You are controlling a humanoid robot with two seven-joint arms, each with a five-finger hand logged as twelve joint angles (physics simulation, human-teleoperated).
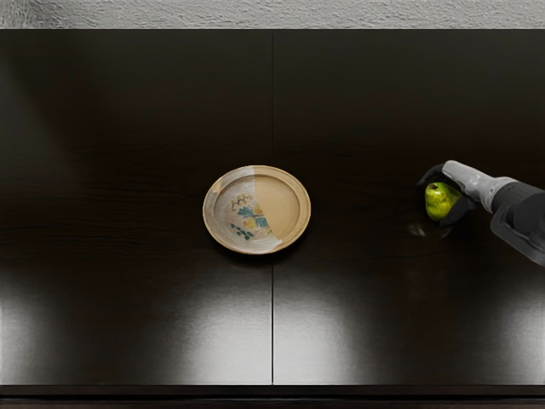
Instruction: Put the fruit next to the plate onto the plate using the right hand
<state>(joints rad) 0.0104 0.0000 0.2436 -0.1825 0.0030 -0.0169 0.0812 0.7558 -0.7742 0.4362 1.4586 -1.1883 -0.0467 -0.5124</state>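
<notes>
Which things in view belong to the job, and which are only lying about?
Belong to the job: green fruit; right robot hand, curled around it; plate, with no fruit on it.
Only there: dark table underneath; grey wall strip behind.

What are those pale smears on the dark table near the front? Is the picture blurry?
Head view: the smears are glare on the glossy table, strongest toward the near edge; the plate casts a thin shadow under its lower rim; the green fruit in the right hand carries a bright highlight; nothing looks blurred.
</notes>
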